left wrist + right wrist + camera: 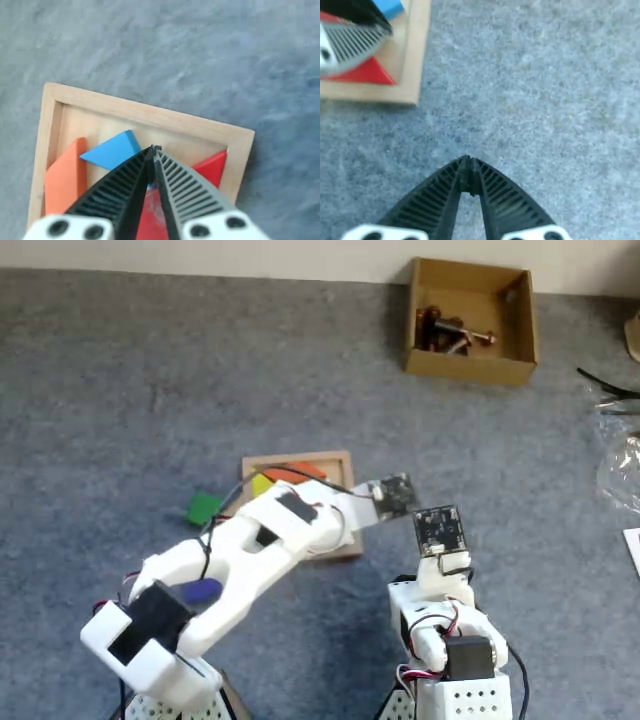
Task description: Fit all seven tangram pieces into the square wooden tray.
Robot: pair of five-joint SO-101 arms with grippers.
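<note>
The square wooden tray (150, 112) lies on grey carpet. Inside it are an orange piece (65, 175), a blue triangle (112, 150) and red pieces (212, 167). My left gripper (152, 148) is shut and empty, its tips low over the tray's middle, between the blue and red pieces. From above, the left arm (260, 540) covers much of the tray (300, 456); yellow (262, 483) and orange (295, 473) pieces show at the far side. A green piece (204, 507) lies on the carpet left of the tray. My right gripper (469, 159) is shut over bare carpet beside the tray's corner (415, 60).
A blue-purple object (200, 590) lies on the carpet under the left arm. A cardboard box (470, 320) holding small objects stands at the back right. Clear plastic (622, 470) and cables lie at the right edge. Open carpet spreads to the left and back.
</note>
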